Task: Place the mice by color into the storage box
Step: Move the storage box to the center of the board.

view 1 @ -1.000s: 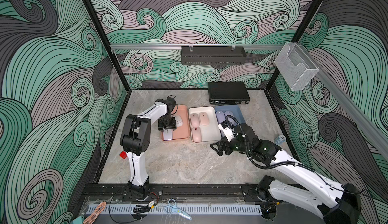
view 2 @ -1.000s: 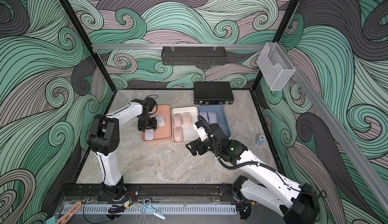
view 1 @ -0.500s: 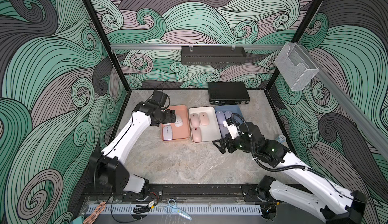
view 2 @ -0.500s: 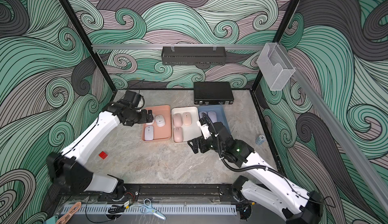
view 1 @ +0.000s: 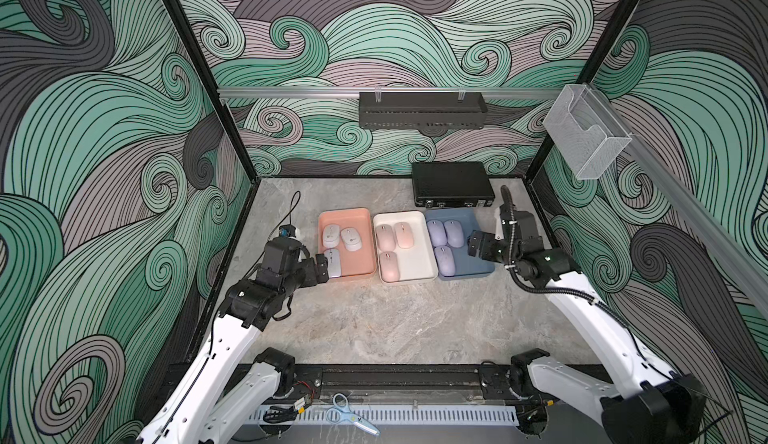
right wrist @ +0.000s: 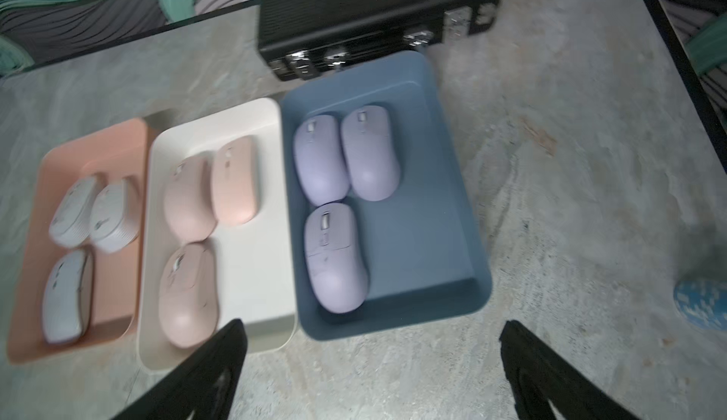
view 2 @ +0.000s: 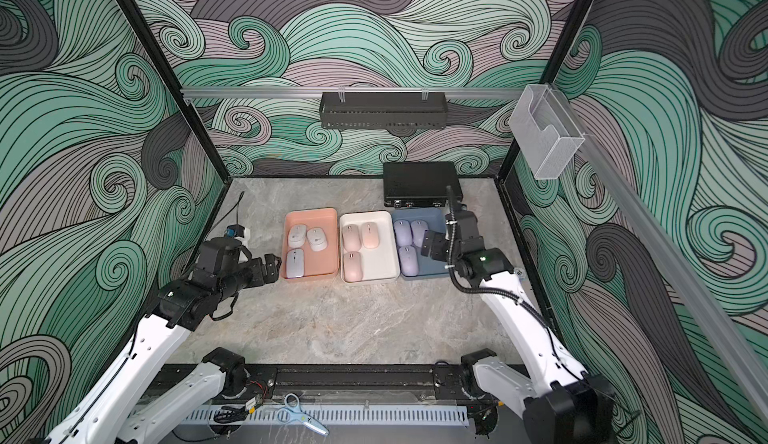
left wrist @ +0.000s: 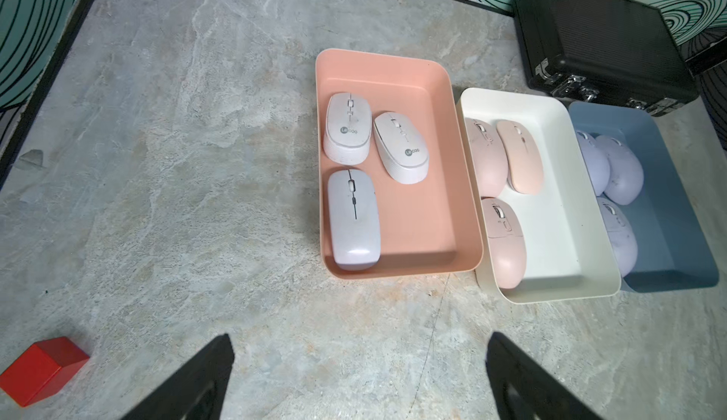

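The storage box is three trays side by side. The orange tray [view 1: 361, 259] holds three whitish grey mice [left wrist: 354, 217]. In the cream tray [view 1: 419, 263] lie three pink mice [view 1: 389, 266]. The blue tray [view 1: 469, 265] has three lavender mice [right wrist: 334, 256]. My left gripper [view 1: 322, 269] hangs open and empty just left of the orange tray's near corner; its wrist view shows bare table between the fingers of the left gripper [left wrist: 358, 337]. My right gripper [view 1: 473, 246] is open and empty at the blue tray's right side, and the right gripper [right wrist: 372, 323] shows the same from the wrist.
A black case [view 1: 452, 184] stands behind the blue tray. A red cube [left wrist: 41, 369] lies on the table left of my left arm. A small blue-and-white thing [right wrist: 702, 306] sits near the right wall. Scissors [view 1: 351, 415] lie on the front rail.
My left gripper opened, left a grey mouse in the orange tray and drew back to the tray's left. My right arm swung from the front of the trays to the blue tray's right side.
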`<state>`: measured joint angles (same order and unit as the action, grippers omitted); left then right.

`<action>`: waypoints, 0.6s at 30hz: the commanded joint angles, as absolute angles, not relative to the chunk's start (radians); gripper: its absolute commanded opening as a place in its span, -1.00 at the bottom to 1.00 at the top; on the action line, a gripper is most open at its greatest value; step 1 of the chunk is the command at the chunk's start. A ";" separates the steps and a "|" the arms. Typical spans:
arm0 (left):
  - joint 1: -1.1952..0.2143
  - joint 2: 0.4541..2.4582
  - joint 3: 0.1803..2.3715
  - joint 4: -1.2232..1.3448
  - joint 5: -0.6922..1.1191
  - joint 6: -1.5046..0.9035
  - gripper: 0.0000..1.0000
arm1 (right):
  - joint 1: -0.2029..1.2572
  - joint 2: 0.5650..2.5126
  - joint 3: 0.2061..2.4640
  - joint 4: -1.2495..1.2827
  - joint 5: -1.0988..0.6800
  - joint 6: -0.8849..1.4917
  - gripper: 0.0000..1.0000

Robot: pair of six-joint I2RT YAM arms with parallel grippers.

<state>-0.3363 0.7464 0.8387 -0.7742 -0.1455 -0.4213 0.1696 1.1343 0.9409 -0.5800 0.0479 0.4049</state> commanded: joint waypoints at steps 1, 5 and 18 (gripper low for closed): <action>-0.338 0.690 0.832 -0.779 -0.168 -0.434 0.97 | 0.048 1.242 0.904 -0.530 -0.109 0.455 0.99; -0.338 0.630 0.802 -0.763 -0.184 -0.433 0.97 | -0.022 1.391 0.882 -0.462 -0.161 0.446 0.99; -0.338 0.638 0.800 -0.756 -0.148 -0.437 0.97 | 0.068 1.610 0.930 -0.429 -0.217 0.379 0.99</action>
<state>-0.3363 0.6300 0.7952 -0.7624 -0.1555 -0.4309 0.0391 1.6100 0.8970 -0.4286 -0.2024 0.3973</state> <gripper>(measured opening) 0.986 0.994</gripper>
